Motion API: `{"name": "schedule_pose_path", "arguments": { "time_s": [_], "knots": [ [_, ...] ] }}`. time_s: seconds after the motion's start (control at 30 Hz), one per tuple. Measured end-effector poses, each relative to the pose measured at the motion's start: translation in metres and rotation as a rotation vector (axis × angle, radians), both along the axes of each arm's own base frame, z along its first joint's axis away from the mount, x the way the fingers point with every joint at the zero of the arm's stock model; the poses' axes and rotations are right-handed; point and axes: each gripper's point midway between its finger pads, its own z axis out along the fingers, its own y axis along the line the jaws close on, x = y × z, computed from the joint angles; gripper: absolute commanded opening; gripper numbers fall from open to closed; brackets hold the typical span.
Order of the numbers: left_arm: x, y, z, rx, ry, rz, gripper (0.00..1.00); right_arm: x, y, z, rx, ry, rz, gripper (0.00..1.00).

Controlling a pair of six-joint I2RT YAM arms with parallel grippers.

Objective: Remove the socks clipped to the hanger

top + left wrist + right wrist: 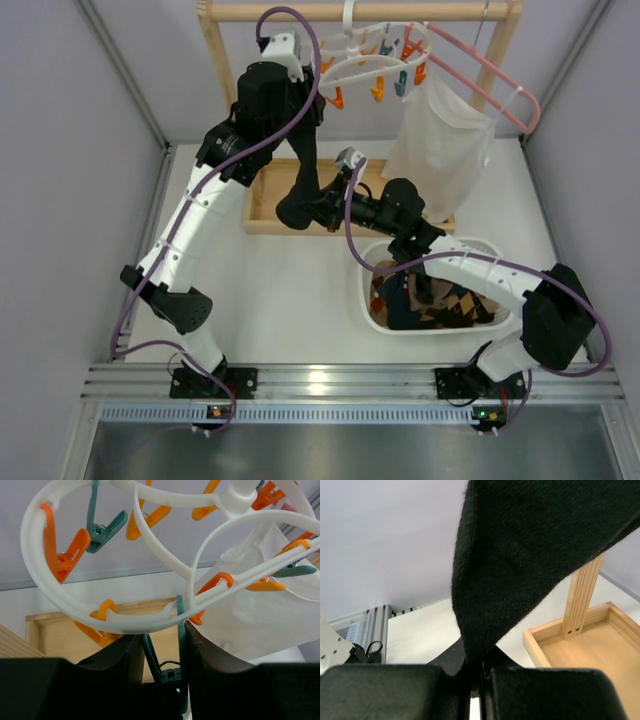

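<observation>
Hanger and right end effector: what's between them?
A black sock, running from the hanger down to the right end effector, which is shut on its lower part. The top view shows it.

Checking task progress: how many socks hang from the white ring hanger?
1. A black sock hangs from the hanger, just below the left arm, with its lower end pinched in the right claw. That arm may hide others.

1 mesh bag (440,145) (white) below wooden rack (230,12).
</observation>
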Motion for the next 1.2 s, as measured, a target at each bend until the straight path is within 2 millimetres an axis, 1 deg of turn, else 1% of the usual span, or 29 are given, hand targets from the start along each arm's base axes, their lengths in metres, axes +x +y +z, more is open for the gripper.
{"name": "schedule_pose_path", "arguments": {
  "time_s": [0.03,0.1,0.23,0.27,0.3,0.33,0.37,0.43,0.47,0.5,0.57,0.6,0.63,0.67,0.73,0.83,0.9,0.97,1.1,1.13,1.2],
  "knots": [
    [0.001,0.001,0.001,-0.002,-0.001,0.003,0.26,0.000,0.000,-0.001,-0.001,0.001,0.001,0.00],
    [0.004,0.001,0.001,-0.004,-0.005,0.006,0.22,-0.001,0.000,-0.003,-0.005,0.004,0.003,0.00],
    [0.006,-0.001,-0.001,0.000,-0.002,0.006,0.11,-0.003,-0.002,-0.016,-0.021,0.019,0.004,0.00],
    [0.006,-0.001,-0.001,0.000,-0.002,0.006,0.12,-0.005,-0.004,-0.022,-0.028,0.026,0.004,0.00],
    [0.006,-0.001,-0.001,0.000,-0.002,0.006,0.16,-0.007,-0.006,-0.028,-0.038,0.036,0.002,0.00],
    [0.006,-0.001,-0.001,0.000,-0.002,0.006,0.27,-0.008,-0.009,-0.035,-0.048,0.047,0.000,0.00],
    [0.006,-0.001,-0.001,0.000,-0.002,0.006,0.43,-0.010,-0.011,-0.040,-0.055,0.054,-0.005,0.00],
    [0.006,0.000,-0.003,0.005,0.005,0.009,0.56,-0.013,-0.017,-0.047,-0.070,0.071,-0.018,0.00],
    [0.006,0.000,-0.006,0.009,0.010,0.009,0.68,-0.013,-0.022,-0.049,-0.076,0.080,-0.036,0.00],
    [0.006,0.001,-0.008,0.015,0.011,0.009,0.73,-0.013,-0.028,-0.051,-0.087,0.094,-0.062,0.00],
    [0.005,0.001,-0.014,0.020,0.023,0.012,0.83,-0.014,-0.044,-0.048,-0.111,0.125,-0.130,0.00],
    [0.004,0.003,-0.019,0.027,0.032,0.017,0.94,-0.014,-0.054,-0.044,-0.120,0.140,-0.173,0.00],
    [0.002,0.005,-0.023,0.035,0.040,0.020,0.98,-0.015,-0.063,-0.040,-0.121,0.148,-0.205,0.00],
    [0.000,0.007,-0.027,0.040,0.049,0.023,0.98,-0.016,-0.076,-0.034,-0.126,0.160,-0.255,0.00],
    [-0.007,0.012,-0.034,0.050,0.065,0.026,0.98,-0.020,-0.099,-0.032,-0.152,0.187,-0.331,0.00],
    [-0.022,0.023,-0.040,0.051,0.079,0.034,0.98,-0.027,-0.135,-0.041,-0.238,0.245,-0.448,0.00],
    [-0.037,0.035,-0.041,0.043,0.084,0.050,0.98,-0.031,-0.158,-0.054,-0.325,0.293,-0.529,0.00],
    [-0.054,0.049,-0.042,0.031,0.085,0.066,0.98,-0.034,-0.179,-0.066,-0.401,0.339,-0.603,0.00],
    [-0.099,0.082,-0.052,-0.007,0.086,0.097,0.98,-0.042,-0.225,-0.089,-0.556,0.429,-0.773,0.00],
    [-0.108,0.088,-0.055,-0.016,0.084,0.101,0.98,-0.044,-0.235,-0.094,-0.586,0.446,-0.813,0.00],
    [-0.133,0.107,-0.070,-0.030,0.086,0.120,0.98,-0.047,-0.251,-0.102,-0.639,0.472,-0.878,0.00]
  ]
}}
